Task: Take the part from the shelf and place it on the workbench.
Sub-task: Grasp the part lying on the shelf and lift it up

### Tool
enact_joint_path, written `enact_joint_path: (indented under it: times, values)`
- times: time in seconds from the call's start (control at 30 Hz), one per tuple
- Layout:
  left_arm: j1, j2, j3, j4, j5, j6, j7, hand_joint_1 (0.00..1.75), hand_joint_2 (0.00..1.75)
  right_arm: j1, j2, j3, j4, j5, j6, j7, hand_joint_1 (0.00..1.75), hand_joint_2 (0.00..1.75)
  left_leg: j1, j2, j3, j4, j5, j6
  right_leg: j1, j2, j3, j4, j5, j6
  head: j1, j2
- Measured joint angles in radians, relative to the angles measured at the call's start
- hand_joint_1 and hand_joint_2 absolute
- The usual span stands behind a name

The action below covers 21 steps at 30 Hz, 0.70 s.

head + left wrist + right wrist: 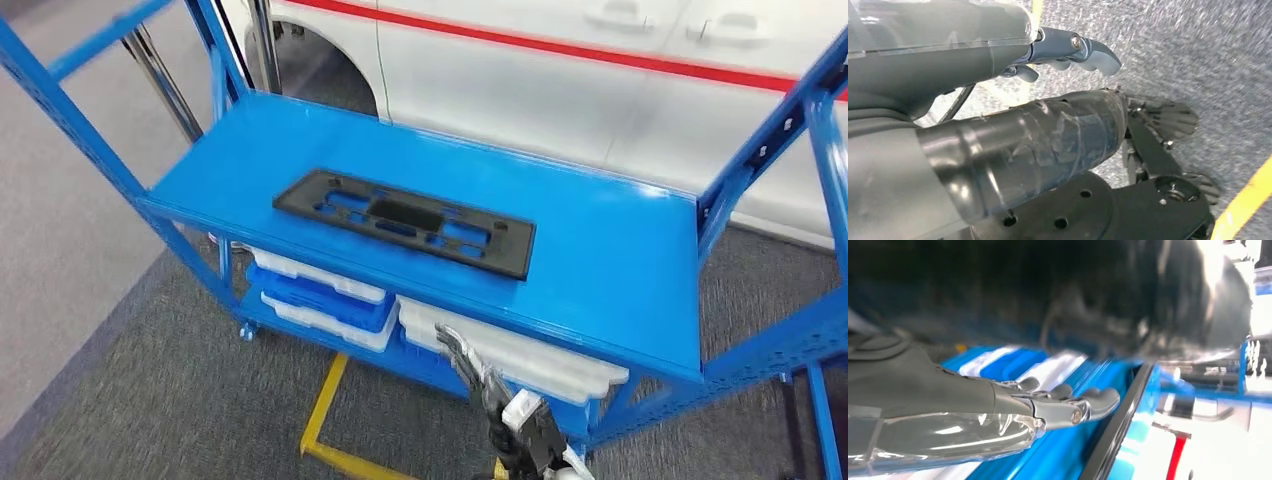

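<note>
A flat black perforated plastic part [405, 220] is seen lying on the blue metal shelf [610, 250]. Nothing is grasped by the right hand [478, 372] or left hand [1068, 50]; fingers are released.

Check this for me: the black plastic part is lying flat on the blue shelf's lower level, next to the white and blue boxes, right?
Not quite. The black plastic part lies flat on the blue shelf's top level, as the head view shows. The white and blue boxes sit on the level below it, not beside it.
</note>
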Motion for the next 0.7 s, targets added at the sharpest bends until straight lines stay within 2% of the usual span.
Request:
enact_joint_path:
  times: [0.07, 0.1, 0.13, 0.2, 0.23, 0.27, 0.3, 0.33, 0.37, 0.4, 0.47, 0.5, 0.6, 0.63, 0.7]
  values:
    - [-0.002, 0.000, 0.000, 0.000, 0.000, 0.000, 0.000, 0.00, 0.00, 0.001, 0.000, 0.000, -0.001, 0.000, 0.000, -0.001, 0.00, 0.00, 0.002, 0.001, 0.002, 0.013, -0.007, -0.010, -0.002, 0.002, 0.014, -0.004, -0.001, -0.018, 0.000, 0.000]
    - [-0.003, 0.000, 0.000, 0.000, 0.000, 0.000, -0.001, 0.00, 0.00, 0.000, 0.000, 0.000, -0.002, 0.000, 0.000, -0.001, 0.00, 0.00, 0.003, 0.002, -0.007, 0.037, -0.018, -0.013, -0.003, 0.002, 0.024, -0.010, -0.004, -0.026, 0.000, 0.000]
    - [-0.003, 0.000, 0.000, 0.000, 0.000, 0.000, -0.001, 0.00, 0.00, -0.001, 0.000, 0.000, -0.003, 0.000, 0.001, -0.001, 0.00, 0.00, 0.004, 0.002, -0.030, 0.081, -0.038, -0.016, -0.004, 0.002, 0.034, -0.014, -0.007, -0.031, 0.000, 0.000]
    - [-0.003, 0.000, -0.001, 0.000, 0.000, -0.001, -0.001, 0.00, 0.00, -0.002, 0.000, 0.000, -0.003, 0.000, 0.001, -0.001, 0.00, 0.00, 0.005, 0.002, -0.105, 0.206, -0.087, -0.021, -0.001, 0.001, 0.046, -0.017, -0.016, -0.039, 0.000, 0.000]
    - [-0.003, 0.000, -0.001, 0.000, 0.000, -0.002, -0.001, 0.00, 0.00, -0.001, 0.000, 0.000, -0.003, 0.000, 0.001, -0.001, 0.00, 0.00, 0.005, 0.002, -0.143, 0.256, -0.101, -0.022, 0.002, 0.001, 0.051, -0.017, -0.020, -0.041, 0.000, 0.000]
    - [-0.002, 0.000, -0.001, 0.000, 0.000, -0.002, -0.001, 0.00, 0.00, -0.001, 0.000, 0.000, -0.002, 0.000, 0.001, -0.001, 0.00, 0.00, 0.005, 0.002, -0.168, 0.277, -0.095, -0.021, 0.005, 0.002, 0.057, -0.017, -0.025, -0.042, 0.000, 0.000]
    - [-0.001, 0.000, -0.001, 0.000, 0.000, -0.002, -0.001, 0.00, 0.00, -0.001, 0.000, 0.000, -0.002, 0.000, 0.001, -0.001, 0.00, 0.00, 0.004, 0.002, -0.176, 0.261, -0.068, -0.018, 0.007, 0.003, 0.064, -0.016, -0.030, -0.043, 0.000, 0.000]
    - [0.000, 0.000, -0.001, 0.000, 0.000, -0.002, 0.000, 0.00, 0.00, -0.001, 0.000, 0.000, -0.002, 0.000, 0.001, -0.001, 0.00, 0.00, 0.002, 0.002, -0.167, 0.212, -0.022, -0.012, 0.010, 0.005, 0.074, -0.016, -0.036, -0.043, 0.000, 0.000]
    - [0.000, 0.001, -0.001, 0.000, 0.000, -0.001, 0.000, 0.00, 0.00, -0.001, 0.000, 0.000, -0.002, 0.000, 0.001, -0.001, 0.00, 0.44, -0.002, 0.003, -0.149, 0.148, 0.026, -0.002, 0.013, 0.006, 0.082, -0.017, -0.042, -0.043, 0.000, 0.000]
    - [0.001, 0.002, -0.001, 0.001, 0.000, 0.000, 0.000, 0.00, 0.00, -0.001, 0.000, 0.000, -0.002, -0.001, 0.002, -0.001, 0.00, 0.87, -0.007, 0.003, -0.135, 0.094, 0.055, 0.007, 0.015, 0.006, 0.090, -0.018, -0.046, -0.041, 0.000, 0.000]
    - [0.000, 0.004, -0.001, 0.001, 0.000, 0.001, 0.000, 0.00, 0.00, -0.001, 0.000, 0.001, -0.002, -0.004, 0.004, -0.001, 0.00, 1.75, -0.016, 0.003, -0.119, 0.035, 0.072, 0.023, 0.015, 0.004, 0.093, -0.017, -0.054, -0.033, -0.001, 0.000]
    - [-0.001, 0.004, -0.001, 0.002, 0.000, 0.001, 0.000, 0.00, 0.00, -0.001, 0.000, 0.001, -0.002, -0.006, 0.007, -0.001, 0.00, 1.75, -0.019, 0.001, -0.119, 0.030, 0.069, 0.026, 0.015, 0.004, 0.094, -0.018, -0.057, -0.028, -0.002, 0.000]
    - [-0.001, 0.003, -0.001, 0.002, 0.001, 0.002, 0.001, 0.00, 0.00, -0.002, 0.000, 0.002, -0.003, -0.011, 0.016, 0.002, 0.00, 1.75, -0.010, 0.003, -0.104, 0.004, 0.090, 0.033, 0.017, 0.004, 0.092, 0.001, -0.078, -0.011, -0.002, 0.000]
    - [-0.001, 0.002, -0.001, 0.002, 0.001, 0.002, 0.001, 0.00, 0.00, -0.003, 0.000, 0.002, -0.002, -0.014, 0.018, 0.005, 0.00, 1.75, -0.006, 0.005, -0.099, -0.004, 0.093, 0.035, 0.016, 0.004, 0.076, 0.036, -0.100, -0.005, -0.001, 0.000]
    - [-0.001, 0.002, -0.001, 0.002, 0.002, 0.002, 0.001, 0.00, 0.00, -0.002, -0.002, 0.001, -0.001, -0.022, 0.023, 0.018, 0.00, 1.75, -0.004, 0.007, -0.096, -0.008, 0.093, 0.039, 0.007, 0.004, 0.015, 0.155, -0.160, 0.007, -0.001, 0.000]
